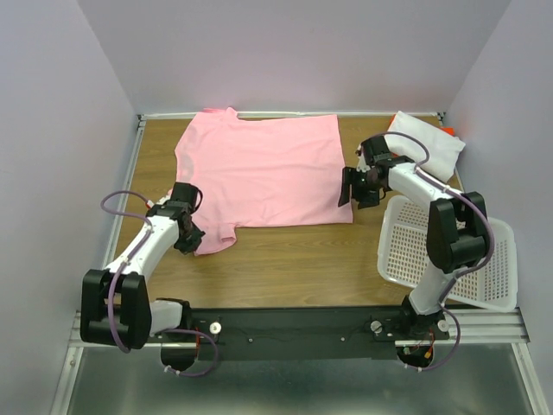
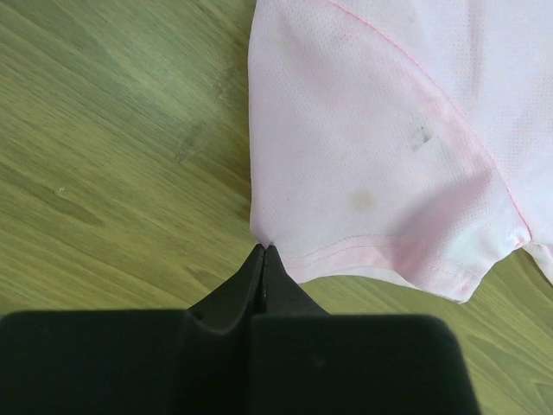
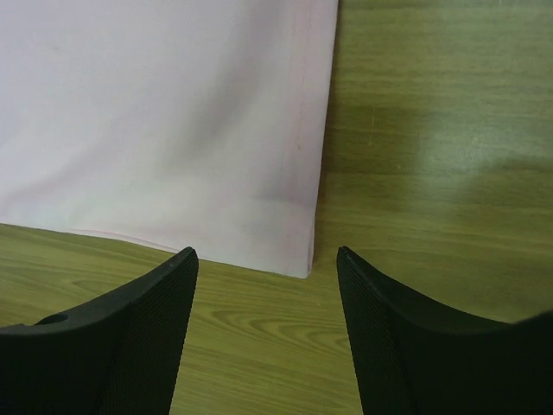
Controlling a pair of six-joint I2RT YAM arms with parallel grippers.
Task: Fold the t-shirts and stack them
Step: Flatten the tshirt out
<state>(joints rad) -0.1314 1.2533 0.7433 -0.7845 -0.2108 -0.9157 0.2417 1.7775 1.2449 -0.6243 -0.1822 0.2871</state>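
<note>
Pink shirt (image 1: 263,169) lies flat mid-table, reaching toward 12 o'clock. Its hem edge is at 3 and one sleeve (image 2: 371,173) sticks out at 7. That layout suits a fold, since each arm can reach one end.

Left claw (image 2: 263,251) is on the sleeve's hem corner, tips pressed together. It looks to us like a nip on the very edge of the cloth, but we can't tell how much fabric sits between the tips. A corner grip makes sense because it lifts the sleeve without dragging the body.

Right claw (image 3: 266,255) is spread, low over the table (image 3: 432,173). The hem corner (image 3: 302,264) is just ahead, in line with the gap, and the claw isn't touching the cloth. We read this as lining up to take that corner, so both near corners can be carried toward 12 together.

White shirt (image 1: 428,143) sits folded at 2 o'clock, with a bit of orange shirt (image 1: 448,131) showing at its far edge. We can't tell whether the orange one is under or behind it. We take that as the stack spot.

Basket (image 1: 501,277) is at 4 o'clock by the right arm, out of the fold path.

Risk: the thin nip on the left may slip on lift.
</note>
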